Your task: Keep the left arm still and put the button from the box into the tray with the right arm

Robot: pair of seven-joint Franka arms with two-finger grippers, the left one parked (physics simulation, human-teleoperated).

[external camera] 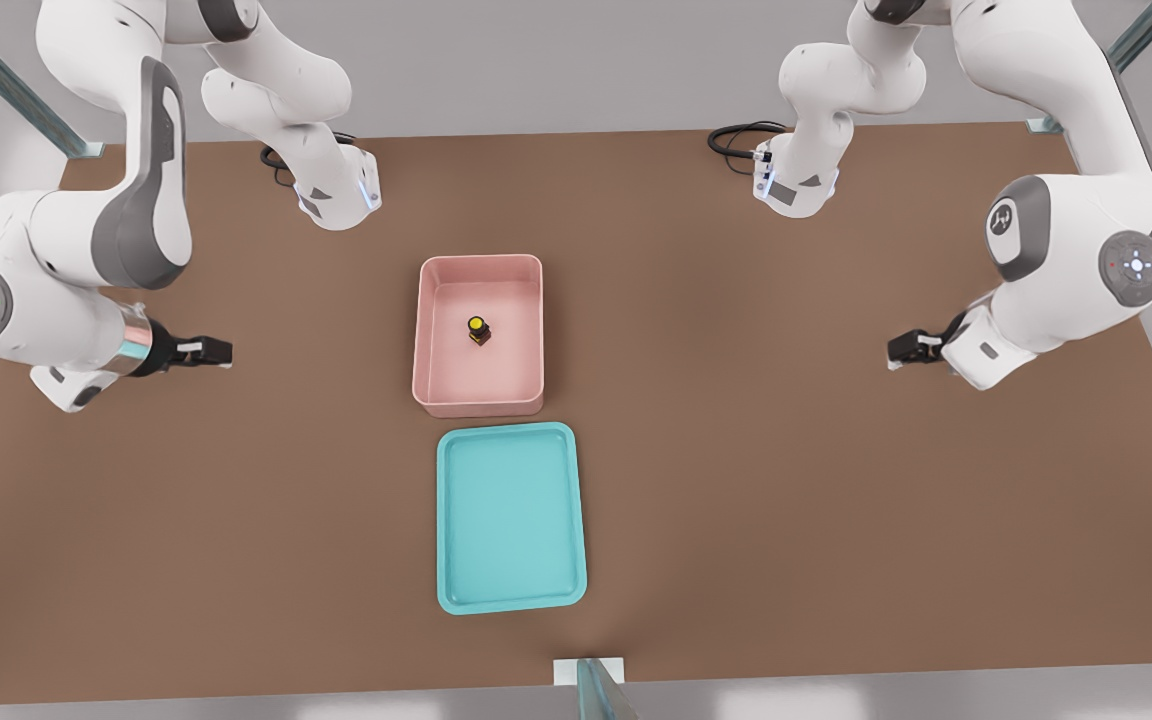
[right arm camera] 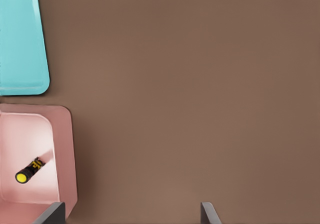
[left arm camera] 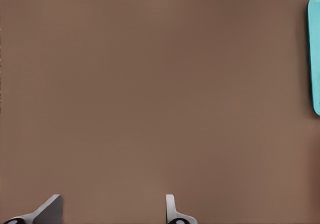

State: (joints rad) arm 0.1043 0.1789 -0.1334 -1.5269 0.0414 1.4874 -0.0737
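Observation:
The button (external camera: 477,329), a yellow cap on a black body, stands on the floor of the pink box (external camera: 481,400) near the table's middle. In the right wrist view the button (right arm camera: 27,171) shows inside the box (right arm camera: 64,149). The teal tray (external camera: 511,520) lies just in front of the box, with nothing in it; one of its corners appears in the right wrist view (right arm camera: 20,44). My gripper (external camera: 219,351) hovers over bare table at the front view's left, well apart from the box. In the wrist view the gripper (right arm camera: 132,213) is open, its fingers spread wide around nothing.
The brown table (external camera: 786,520) stretches wide on both sides of the containers. Two arm bases (external camera: 336,195) (external camera: 796,185) with black cables stand at the back. A metal post (external camera: 591,685) sits at the front edge. The tray's edge (left arm camera: 315,54) shows in the left wrist view.

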